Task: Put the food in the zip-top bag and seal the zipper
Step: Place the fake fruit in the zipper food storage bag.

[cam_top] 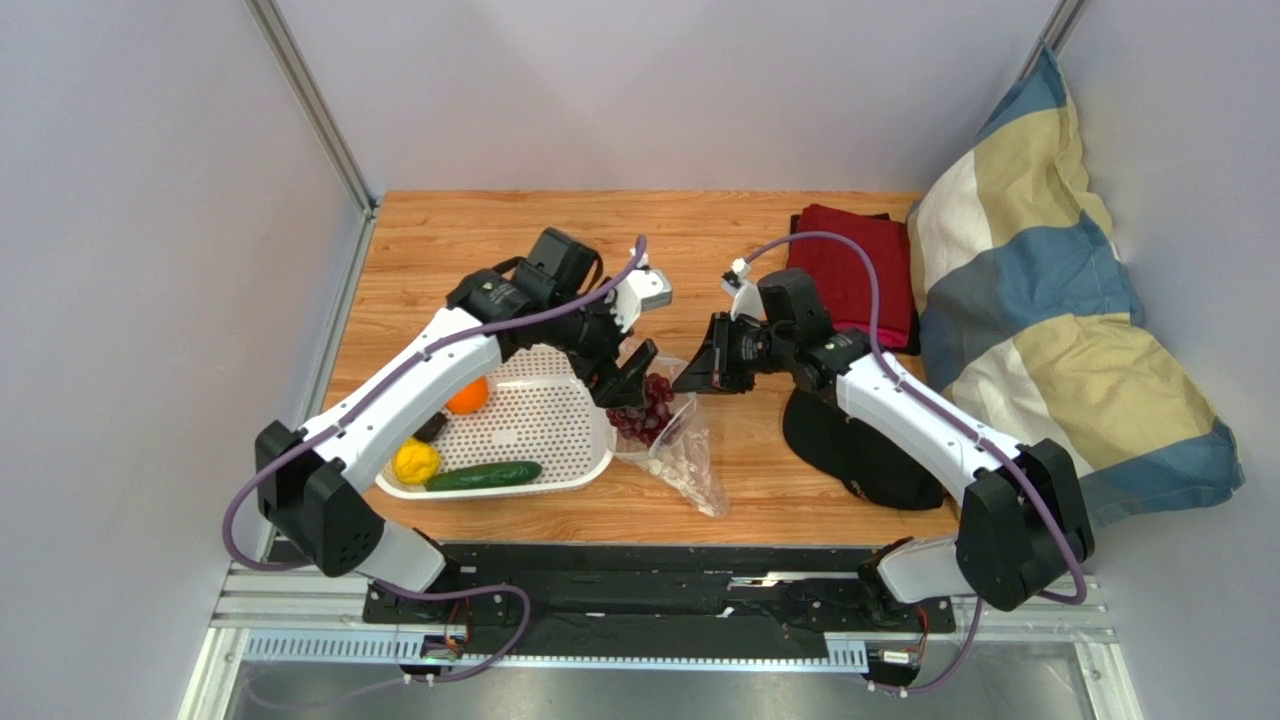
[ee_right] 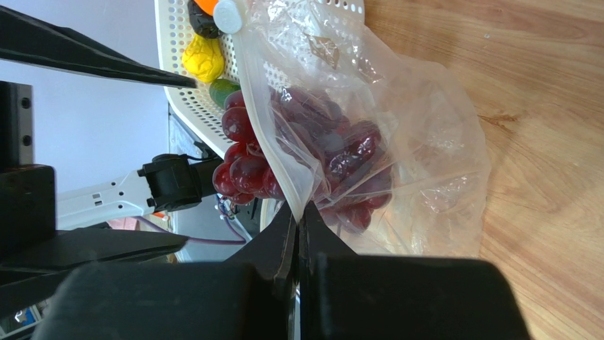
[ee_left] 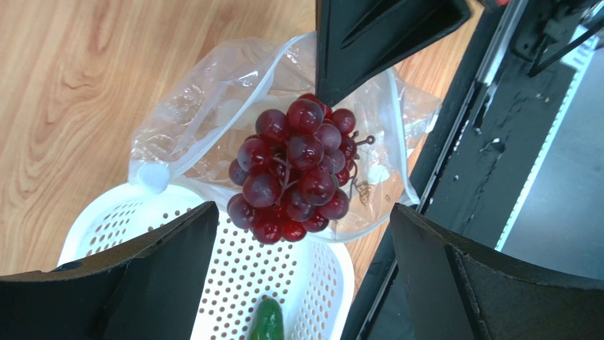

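One grape bunch (cam_top: 649,408) fills the zip-top bag (cam_top: 688,458) mouth, seen from above; the bag slants off the white basket (cam_top: 556,405) on its right edge, mouth toward the basket. Left wrist: the left gripper (ee_left: 301,212) gapes wide, clear of the glossy grapes. Right wrist shows the right gripper (ee_right: 299,212) pinching the crinkly bag's rim.

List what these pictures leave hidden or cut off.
- Top view: the left gripper and right gripper cover the zip-top bag at its mouth, so how far in the grape bunch sits is unclear.
- Left wrist view: the bottom edge cuts off the cucumber.
- Right wrist view: the top edge cuts off the orange.
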Available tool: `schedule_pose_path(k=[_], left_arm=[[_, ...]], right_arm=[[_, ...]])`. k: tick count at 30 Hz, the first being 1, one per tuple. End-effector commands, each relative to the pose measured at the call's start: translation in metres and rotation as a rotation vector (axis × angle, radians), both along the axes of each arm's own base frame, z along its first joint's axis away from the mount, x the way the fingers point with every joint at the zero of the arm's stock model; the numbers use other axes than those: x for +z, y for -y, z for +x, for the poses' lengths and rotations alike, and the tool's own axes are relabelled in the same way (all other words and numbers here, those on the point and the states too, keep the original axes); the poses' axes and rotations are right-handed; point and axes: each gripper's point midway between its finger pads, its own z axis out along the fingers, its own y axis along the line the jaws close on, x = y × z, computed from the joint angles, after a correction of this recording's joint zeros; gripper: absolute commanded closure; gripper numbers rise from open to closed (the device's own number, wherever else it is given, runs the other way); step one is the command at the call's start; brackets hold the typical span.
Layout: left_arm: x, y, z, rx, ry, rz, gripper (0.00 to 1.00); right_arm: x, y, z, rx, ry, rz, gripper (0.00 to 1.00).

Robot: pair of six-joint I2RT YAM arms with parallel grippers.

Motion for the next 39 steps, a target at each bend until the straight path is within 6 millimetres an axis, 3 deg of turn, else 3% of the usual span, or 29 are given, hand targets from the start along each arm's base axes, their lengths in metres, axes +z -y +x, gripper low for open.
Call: schedule_pose_path(k=[1,3,5,8,10,12,13,19,26,29,31,32,35,39], left_arm=[[0.061,-0.024,0.007,0.083,0.09,-0.152,0.01],[0.062,-0.044,0.012,0.148,0.106,-0.146,0.03],[0.046,-0.073,0.022,0.251,0.069,-0.137,0.1],[0.026,-0.096,0.028,0.373,-0.011,-0.191,0.27],[0.012,-0.093,0.025,0.384,-0.044,-0.211,0.41],[0.01,-0.085,0.02,0.374,-0.079,-0.263,0.47],[-0.001,-0.084,0.017,0.378,-0.114,-0.261,0.53],[-0.038,-0.059,0.002,0.307,-0.23,-0.204,0.54],[-0.057,-0.035,-0.002,0.281,-0.291,-0.176,0.55],[-0.057,-0.033,0.009,0.3,-0.258,-0.169,0.57],[-0.046,-0.032,0.019,0.306,-0.218,-0.207,0.58],[-0.029,-0.033,0.033,0.306,-0.173,-0.282,0.58],[-0.004,-0.04,0.058,0.352,-0.072,-0.371,0.53],[0.0,-0.036,0.069,0.28,0.024,-0.37,0.55]], right_arm=[[0.024,-0.007,-0.005,0.061,0.067,0.084,1.0],[0.031,-0.006,-0.007,0.073,0.087,0.101,1.0],[0.034,-0.005,-0.009,0.086,0.095,0.123,1.0],[0.037,-0.002,-0.01,0.094,0.088,0.156,1.0],[0.039,0.0,-0.009,0.098,0.089,0.187,1.0],[0.035,0.003,-0.009,0.087,0.07,0.199,1.0],[0.033,0.003,-0.008,0.089,0.073,0.201,1.0],[0.002,0.005,-0.007,0.073,0.009,0.168,1.0],[-0.005,0.002,-0.003,0.067,-0.012,0.165,1.0],[-0.004,0.002,-0.004,0.074,-0.012,0.172,1.0],[-0.003,0.002,-0.006,0.08,-0.008,0.177,1.0],[-0.003,0.003,-0.008,0.085,-0.002,0.176,1.0],[0.0,0.004,-0.011,0.092,0.014,0.179,1.0],[-0.001,0.004,-0.012,0.099,0.011,0.182,1.0]])
